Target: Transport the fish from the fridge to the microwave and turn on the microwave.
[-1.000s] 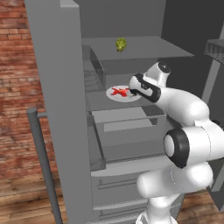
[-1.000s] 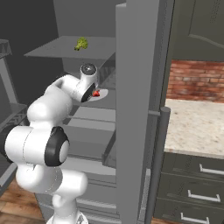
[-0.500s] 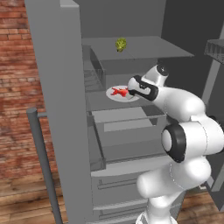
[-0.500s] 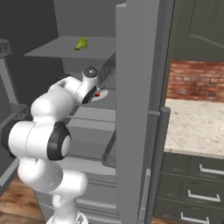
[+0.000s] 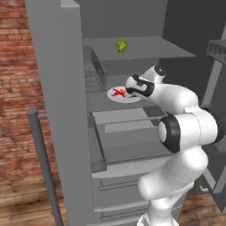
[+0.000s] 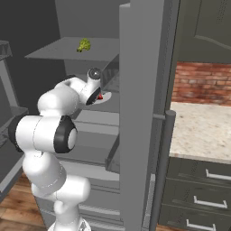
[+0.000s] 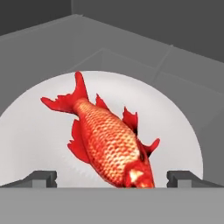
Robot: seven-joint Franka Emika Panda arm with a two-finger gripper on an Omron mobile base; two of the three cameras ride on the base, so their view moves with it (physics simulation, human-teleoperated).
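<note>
The tool (image 7: 112, 178), fingers spread wide and empty, is lined up over the head end of the fish (image 7: 108, 142), which lies on a white plate (image 7: 30, 131) on a shelf inside the open fridge (image 5: 62, 110), ready to straddle its body

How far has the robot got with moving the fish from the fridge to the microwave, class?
Done: the fridge stands open and the arm has reached inside. In hand: the gripper is open, its fingertips either side of the fish, which lies on a white plate on a shelf, not yet grasped. Left: grasping, carrying it to the microwave, which is not in view, and switching that on.
</note>
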